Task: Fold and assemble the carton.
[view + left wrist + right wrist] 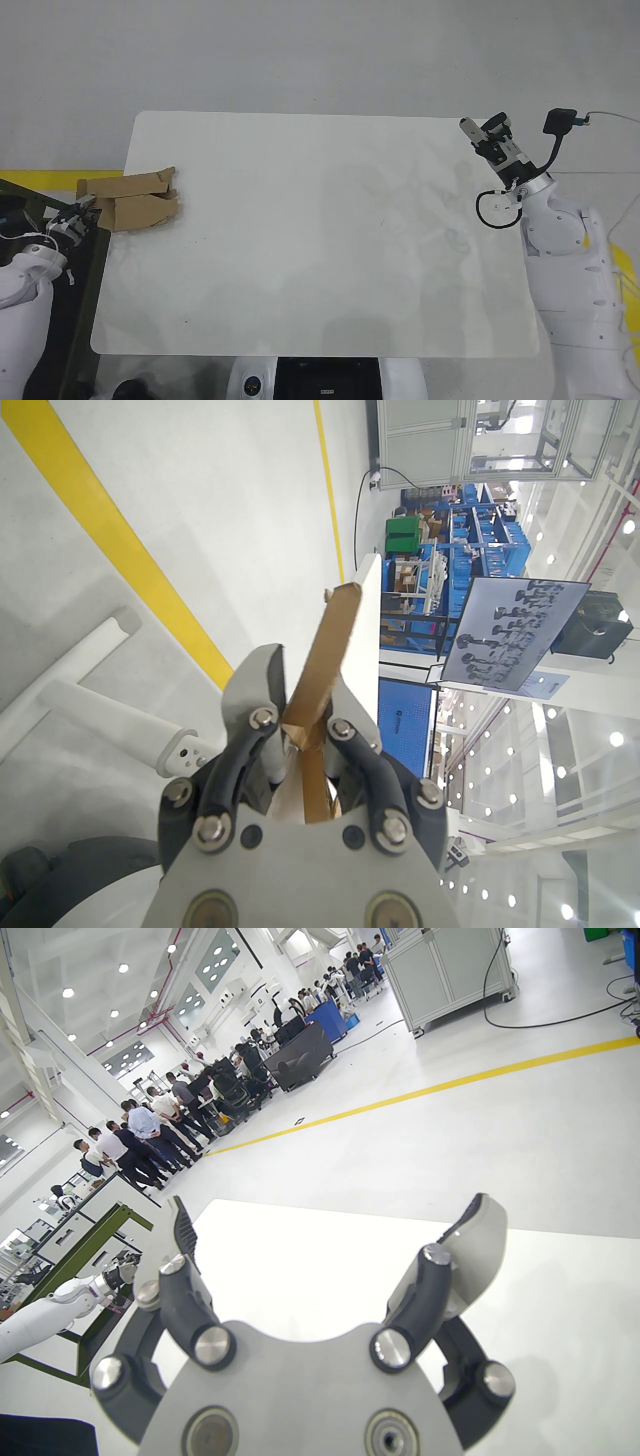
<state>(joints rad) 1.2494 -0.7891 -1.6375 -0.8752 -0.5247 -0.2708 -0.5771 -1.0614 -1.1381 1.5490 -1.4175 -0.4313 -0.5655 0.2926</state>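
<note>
Left gripper pinches one end of the flattened carton, which overhangs the table's left edge near the far corner. It looks light and bendy, best held beside creases. Right gripper gapes over the far right corner.

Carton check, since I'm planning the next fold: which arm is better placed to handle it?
Left. The left claw is shut on the flattened brown cardboard carton at the edge of the white table; the right claw hangs open at the opposite side.
</note>
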